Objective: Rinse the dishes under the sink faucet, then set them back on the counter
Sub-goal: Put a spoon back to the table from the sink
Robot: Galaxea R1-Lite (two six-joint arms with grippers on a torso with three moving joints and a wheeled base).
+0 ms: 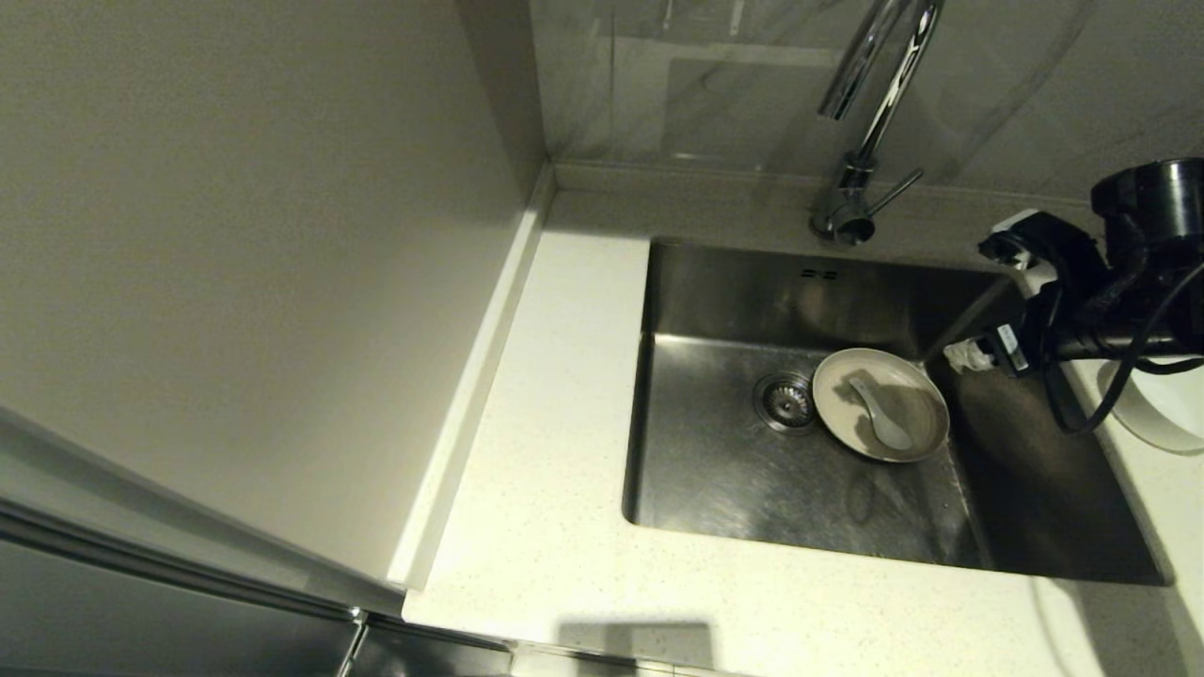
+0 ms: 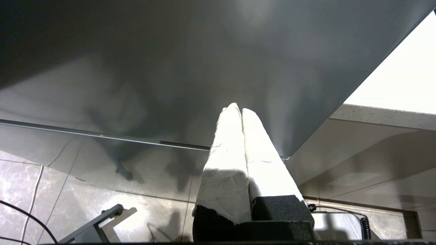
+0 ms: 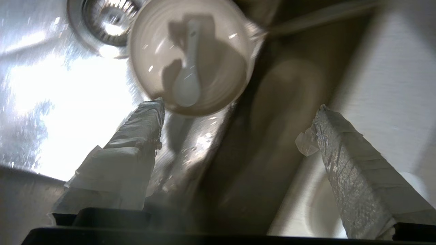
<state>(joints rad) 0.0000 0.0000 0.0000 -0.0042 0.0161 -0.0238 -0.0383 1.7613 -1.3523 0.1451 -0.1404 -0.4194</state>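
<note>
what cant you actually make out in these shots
- Faucet: the spout's top is cut off by the head view's upper edge.
- Plate on the counter: half hidden by the right arm and that view's right edge.
- Water flow: not discernible in any view.

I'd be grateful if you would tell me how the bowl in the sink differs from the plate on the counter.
The bowl sits inside the sink beside the drain; the plate rests on the counter to the sink's right. The bowl holds a spoon; nothing shows on the plate, though the right arm hides part of it. The plate looks wider. Both are round and pale.
</note>
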